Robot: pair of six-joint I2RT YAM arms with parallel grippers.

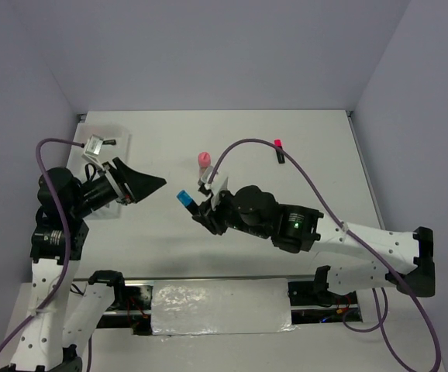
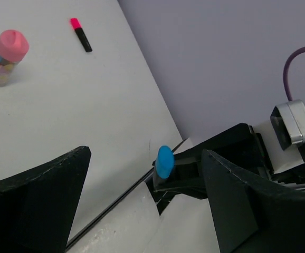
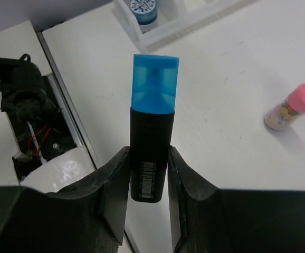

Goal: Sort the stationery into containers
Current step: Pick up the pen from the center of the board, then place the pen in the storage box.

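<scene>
Here, blue roll inside tray.

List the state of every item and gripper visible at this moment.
blue-capped marker, capped, clamped in the right gripper
left gripper, open, empty
pink-capped marker, capped, lying on the table
pink-capped tube, capped, standing upright
blue roll, inside a tray compartment

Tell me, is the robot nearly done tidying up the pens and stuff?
Not yet. Done: one blue roll sits in the tray. In hand: the right gripper grips the blue-capped marker. To do: the pink-capped tube and pink-capped marker wait on the table; the left gripper is open and empty.
</scene>
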